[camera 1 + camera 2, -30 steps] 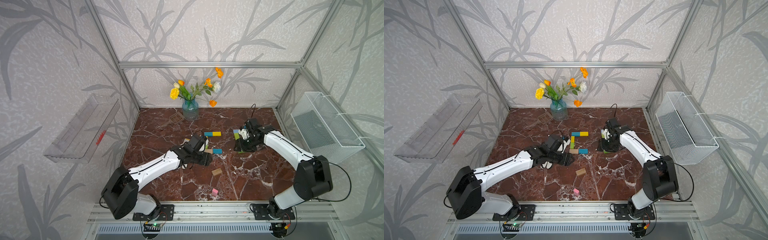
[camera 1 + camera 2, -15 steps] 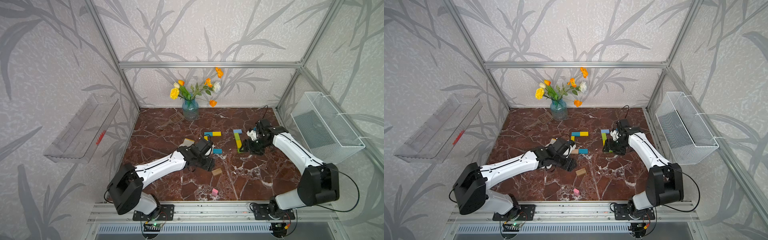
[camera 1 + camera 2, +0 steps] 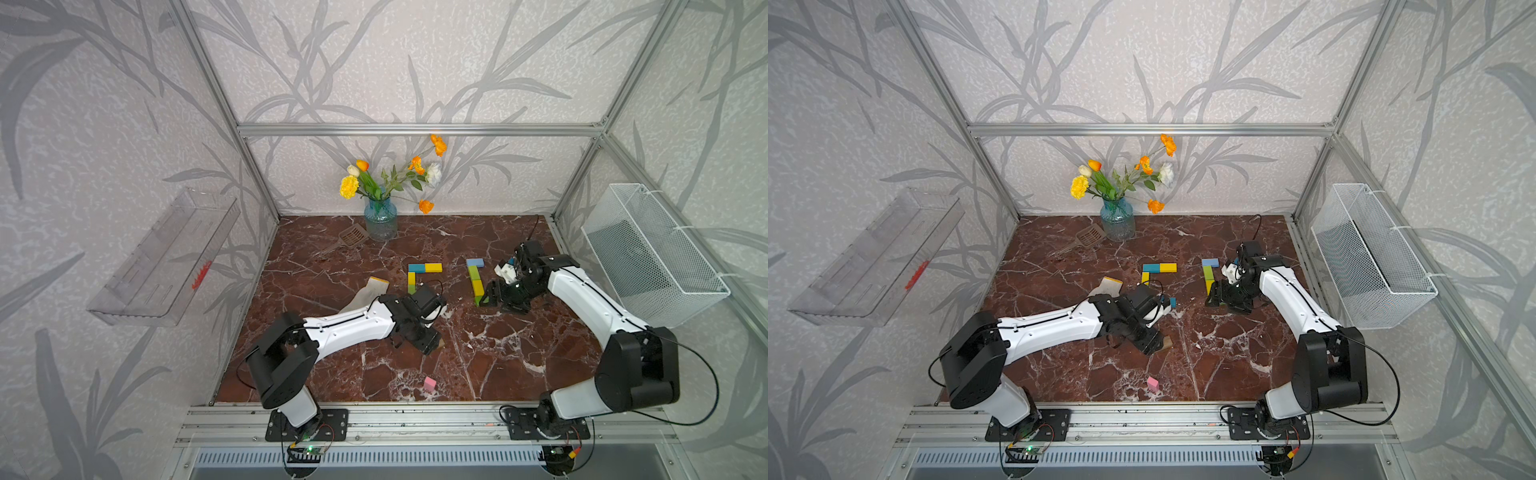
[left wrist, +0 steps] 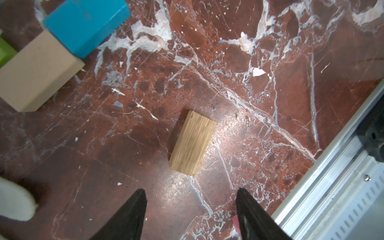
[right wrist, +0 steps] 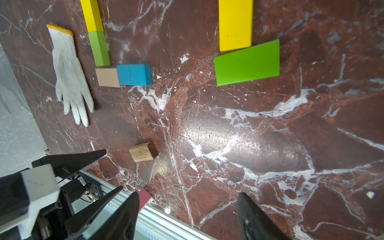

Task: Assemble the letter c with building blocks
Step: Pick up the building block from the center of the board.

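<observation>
My left gripper (image 4: 190, 189) is open and hangs just short of a plain wood block (image 4: 192, 143) lying flat on the marble; in both top views it covers most of that block (image 3: 439, 343) (image 3: 1167, 341). My right gripper (image 5: 188, 193) is open and empty, beside the near end of a column of green and yellow blocks (image 3: 476, 282) capped by a light blue block (image 3: 475, 262). Another group has a blue-and-yellow row (image 3: 424, 268), a thin yellow and green column (image 5: 95, 35), a beige block (image 5: 107, 77) and a blue block (image 5: 134, 74). A pink block (image 3: 429, 384) lies near the front rail.
A white glove (image 3: 370, 291) lies left of the block group. At the back stand a flower vase (image 3: 380, 218) and a brown slotted spatula (image 3: 353, 237). A wire basket (image 3: 648, 257) hangs on the right wall, a clear tray (image 3: 166, 257) on the left.
The right gripper has drawn back from the green and yellow column, uncovering it, with its jaws wider. The left gripper has moved toward the front, over the plain wood block.
</observation>
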`<act>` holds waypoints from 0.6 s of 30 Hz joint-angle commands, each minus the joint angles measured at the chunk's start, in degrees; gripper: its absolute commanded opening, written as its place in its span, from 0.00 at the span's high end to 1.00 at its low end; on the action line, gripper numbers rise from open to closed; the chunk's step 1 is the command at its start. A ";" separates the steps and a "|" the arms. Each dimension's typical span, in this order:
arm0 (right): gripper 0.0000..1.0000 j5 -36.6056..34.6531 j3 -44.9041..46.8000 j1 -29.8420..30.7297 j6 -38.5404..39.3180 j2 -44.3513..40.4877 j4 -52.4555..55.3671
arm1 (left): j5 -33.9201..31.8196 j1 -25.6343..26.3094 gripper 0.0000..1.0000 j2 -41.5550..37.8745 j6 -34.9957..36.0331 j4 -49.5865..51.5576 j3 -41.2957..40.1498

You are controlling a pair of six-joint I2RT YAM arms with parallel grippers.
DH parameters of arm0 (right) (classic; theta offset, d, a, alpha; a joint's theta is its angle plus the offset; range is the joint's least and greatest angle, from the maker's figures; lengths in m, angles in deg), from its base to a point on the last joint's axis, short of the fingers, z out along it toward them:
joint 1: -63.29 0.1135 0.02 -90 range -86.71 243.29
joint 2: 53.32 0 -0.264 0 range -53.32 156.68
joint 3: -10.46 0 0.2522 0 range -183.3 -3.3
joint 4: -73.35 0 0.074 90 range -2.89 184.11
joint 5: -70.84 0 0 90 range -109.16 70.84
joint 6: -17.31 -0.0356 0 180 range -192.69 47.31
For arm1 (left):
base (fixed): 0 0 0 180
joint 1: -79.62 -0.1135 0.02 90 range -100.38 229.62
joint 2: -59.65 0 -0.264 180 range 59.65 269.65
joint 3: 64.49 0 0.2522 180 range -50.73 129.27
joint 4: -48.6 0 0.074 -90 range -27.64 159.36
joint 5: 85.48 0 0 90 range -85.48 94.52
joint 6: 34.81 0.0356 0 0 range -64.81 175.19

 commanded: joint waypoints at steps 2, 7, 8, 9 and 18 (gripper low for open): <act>0.26 1.88 0.33 -0.74 0.92 -1.74 0.66 | -1.94 1.12 0.31 4.22 4.40 3.95 4.22; 0.26 2.96 0.17 -1.31 0.84 -1.47 0.37 | -4.95 2.36 0.32 8.27 7.14 6.34 7.65; 0.26 3.03 0.00 -1.35 0.91 -1.47 0.37 | -5.37 2.60 0.32 8.92 7.78 6.69 8.18; 0.26 3.01 -0.01 -1.44 0.99 -1.47 0.52 | -5.81 2.73 0.32 9.54 8.24 6.83 8.54; 0.27 3.91 1.26 -2.84 0.70 -2.07 0.22 | -6.20 3.83 0.41 13.86 10.78 8.15 11.21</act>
